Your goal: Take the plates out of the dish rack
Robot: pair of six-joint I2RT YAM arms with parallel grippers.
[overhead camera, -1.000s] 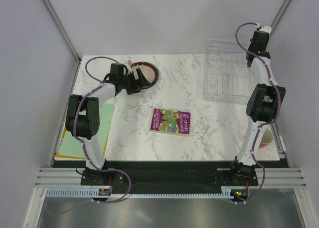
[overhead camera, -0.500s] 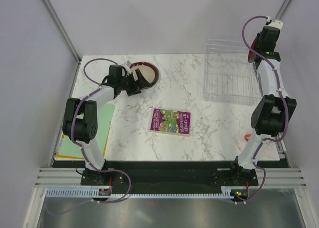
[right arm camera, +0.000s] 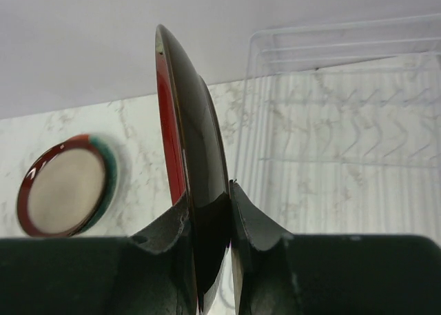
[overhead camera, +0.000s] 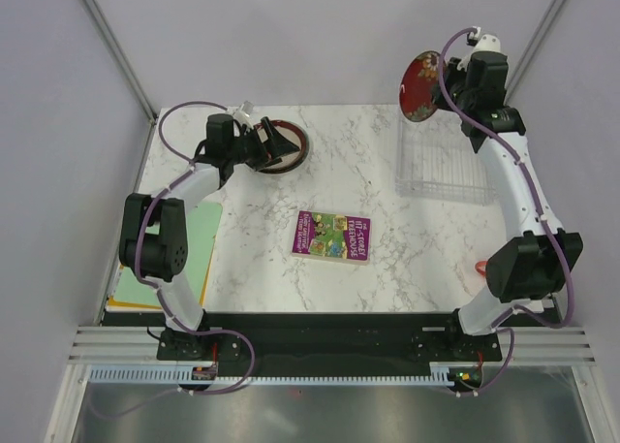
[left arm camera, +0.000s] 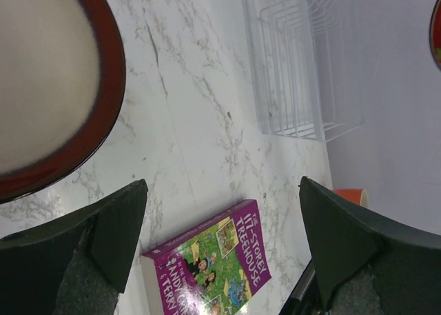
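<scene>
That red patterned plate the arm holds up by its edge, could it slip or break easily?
Probably slippery: the plate shows a glossy back, and the right gripper pinches only its rim. It looks rigid, likely ceramic, so a drop onto the table could chip it.

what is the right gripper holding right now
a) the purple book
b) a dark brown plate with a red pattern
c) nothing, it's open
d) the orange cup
B: the right gripper is shut on the rim of the round dark brown plate with a red pattern, holding it on edge, out of the see-through dish rack.
</scene>
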